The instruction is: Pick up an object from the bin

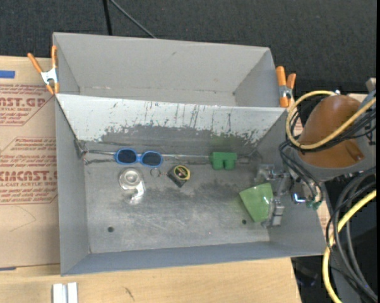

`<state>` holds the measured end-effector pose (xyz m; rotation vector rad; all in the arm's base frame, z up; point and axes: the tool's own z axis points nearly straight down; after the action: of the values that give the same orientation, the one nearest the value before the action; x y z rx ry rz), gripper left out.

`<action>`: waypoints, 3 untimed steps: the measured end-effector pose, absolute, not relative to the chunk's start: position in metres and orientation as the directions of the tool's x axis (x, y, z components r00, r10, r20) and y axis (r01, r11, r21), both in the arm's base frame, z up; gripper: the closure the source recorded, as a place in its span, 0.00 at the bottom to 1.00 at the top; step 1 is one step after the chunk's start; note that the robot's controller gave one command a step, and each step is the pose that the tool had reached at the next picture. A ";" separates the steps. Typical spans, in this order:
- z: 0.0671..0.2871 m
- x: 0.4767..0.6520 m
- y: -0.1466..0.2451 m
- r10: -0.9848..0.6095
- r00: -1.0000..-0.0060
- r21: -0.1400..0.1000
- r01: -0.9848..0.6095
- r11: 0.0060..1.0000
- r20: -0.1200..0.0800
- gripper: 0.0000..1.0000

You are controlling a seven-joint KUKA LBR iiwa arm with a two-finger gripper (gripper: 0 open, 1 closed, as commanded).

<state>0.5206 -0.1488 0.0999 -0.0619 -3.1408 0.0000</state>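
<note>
My gripper [277, 197] is low at the bin's right side, close to the right wall. A pale green, soft-looking piece [255, 202] lies right against its left side, touching it. Whether the gripper grips this piece is hidden by the gripper's own metal parts. A darker green block [223, 161] lies a little up and to the left, at the foot of the back wall.
Further left on the floor lie a small black and yellow tape measure [179, 174], a clear plastic cup-like thing [131, 182] and blue sunglasses [138, 158] by the back wall. The arm with its cables hangs over the right rim.
</note>
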 end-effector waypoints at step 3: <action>0.069 0.519 -0.147 0.187 -0.982 0.002 0.187 0.982 -0.003 0.00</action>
<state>0.5187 -0.1467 0.0692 -0.2955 -3.1305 -0.0023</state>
